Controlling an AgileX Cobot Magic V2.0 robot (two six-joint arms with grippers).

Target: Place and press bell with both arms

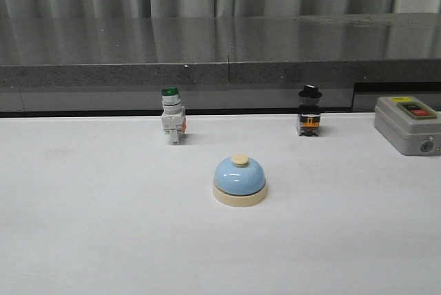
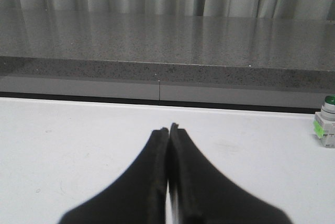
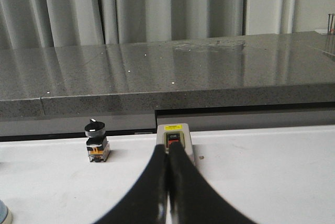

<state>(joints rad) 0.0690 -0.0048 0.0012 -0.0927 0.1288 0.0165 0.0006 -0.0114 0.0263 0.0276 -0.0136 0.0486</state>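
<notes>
The bell (image 1: 239, 179), a light-blue glossy dome with a cream base and cream button, stands upright on the white table (image 1: 103, 226) near its middle in the front view. Only a sliver of its edge (image 3: 3, 212) shows in the right wrist view. No arm shows in the front view. My left gripper (image 2: 168, 129) is shut and empty over bare table, with the bell out of its view. My right gripper (image 3: 168, 146) is shut and empty, its tips in line with the grey switch box (image 3: 175, 139).
A green-capped white push-button switch (image 1: 172, 124) stands behind the bell to the left and shows in the left wrist view (image 2: 326, 121). A black-knobbed switch (image 1: 309, 111) stands back right. The grey switch box (image 1: 408, 125) sits at the far right. A grey stone ledge (image 1: 220, 50) borders the table's rear.
</notes>
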